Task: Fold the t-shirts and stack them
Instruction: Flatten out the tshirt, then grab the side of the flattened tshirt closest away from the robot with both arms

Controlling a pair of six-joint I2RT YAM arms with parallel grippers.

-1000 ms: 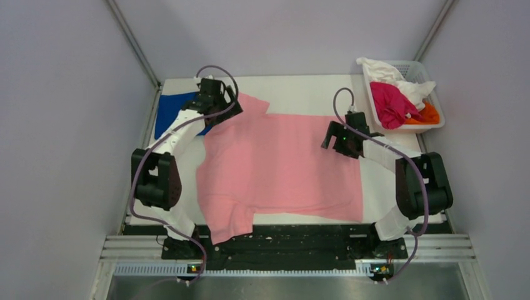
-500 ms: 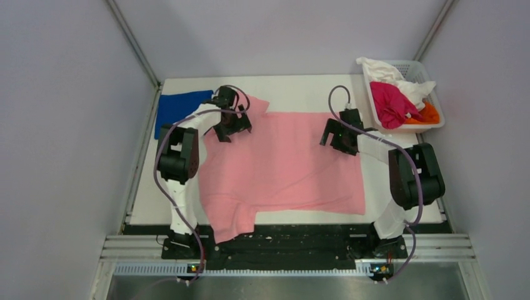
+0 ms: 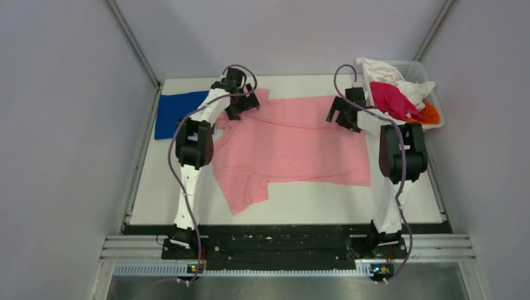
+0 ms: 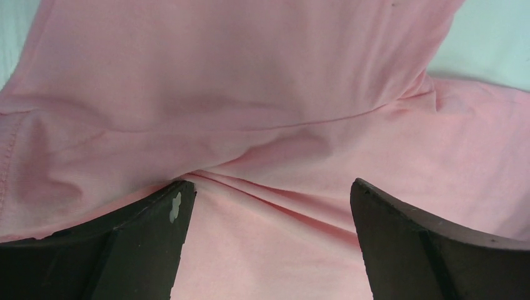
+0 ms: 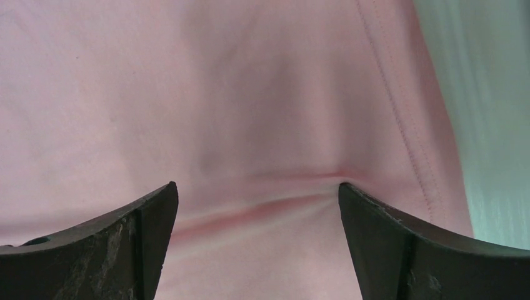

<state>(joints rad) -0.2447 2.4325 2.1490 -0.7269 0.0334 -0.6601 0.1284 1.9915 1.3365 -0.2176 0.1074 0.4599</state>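
Observation:
The light pink t-shirt (image 3: pixel 294 150) lies spread flat across the table, with one sleeve pointing toward the near edge. My left gripper (image 3: pixel 240 106) is open and presses down on the shirt's far left part, by the sleeve; in the left wrist view (image 4: pixel 269 187) its jaws straddle a pink crease. My right gripper (image 3: pixel 340 115) is open and presses on the far right part, near the hem (image 5: pixel 400 125); pink cloth bunches between its jaws (image 5: pixel 257 187). The royal blue t-shirt (image 3: pixel 178 109) lies flat at the far left.
A white slotted basket (image 3: pixel 409 64) stands at the far right corner and holds magenta (image 3: pixel 387 103), white (image 3: pixel 390 72) and orange (image 3: pixel 428 114) shirts. Bare table (image 3: pixel 312 206) shows between the pink shirt and the near edge. Grey walls close in on both sides.
Both arms have stretched toward the back of the table. The pink shirt has slid away from the near edge with them; its sleeve no longer hangs over the front.

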